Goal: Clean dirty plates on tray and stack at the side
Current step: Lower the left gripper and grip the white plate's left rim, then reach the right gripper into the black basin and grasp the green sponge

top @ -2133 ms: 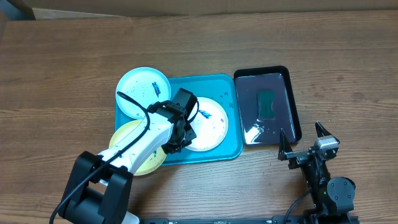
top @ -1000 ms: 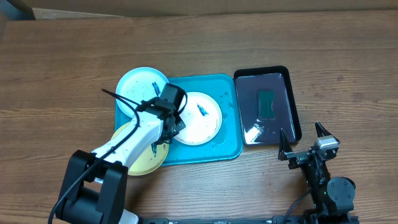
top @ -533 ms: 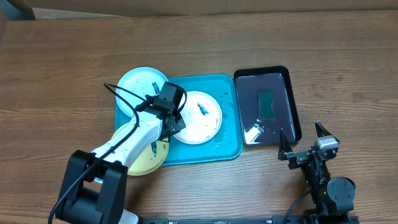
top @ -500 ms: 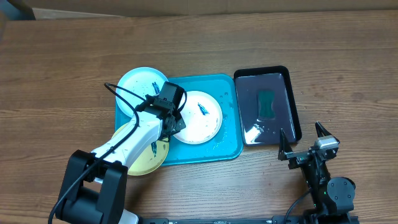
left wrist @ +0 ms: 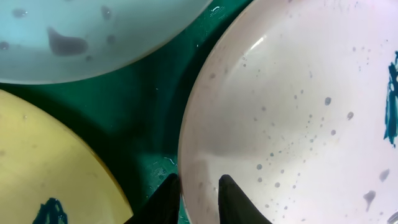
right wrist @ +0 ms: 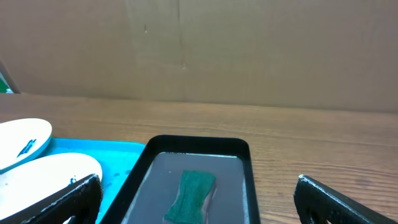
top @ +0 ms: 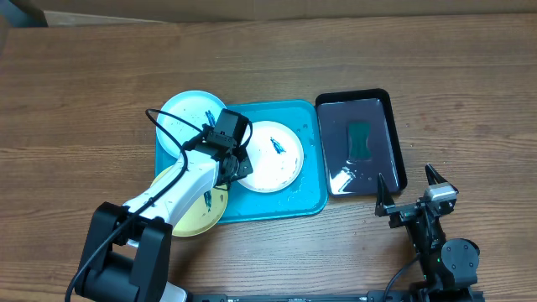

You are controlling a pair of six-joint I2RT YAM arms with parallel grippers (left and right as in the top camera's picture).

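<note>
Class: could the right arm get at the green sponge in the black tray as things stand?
Probably yes. The green sponge lies uncovered in the black tray, ahead of the right gripper, whose jaws stand open; the left gripper is away at the white plate.

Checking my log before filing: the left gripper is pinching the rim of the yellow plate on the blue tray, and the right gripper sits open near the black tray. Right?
Not quite. The left gripper stands slightly open at the rim of the white plate, not the yellow plate; the left wrist view shows it. The rest stands: blue tray, right gripper open near the black tray.
</note>
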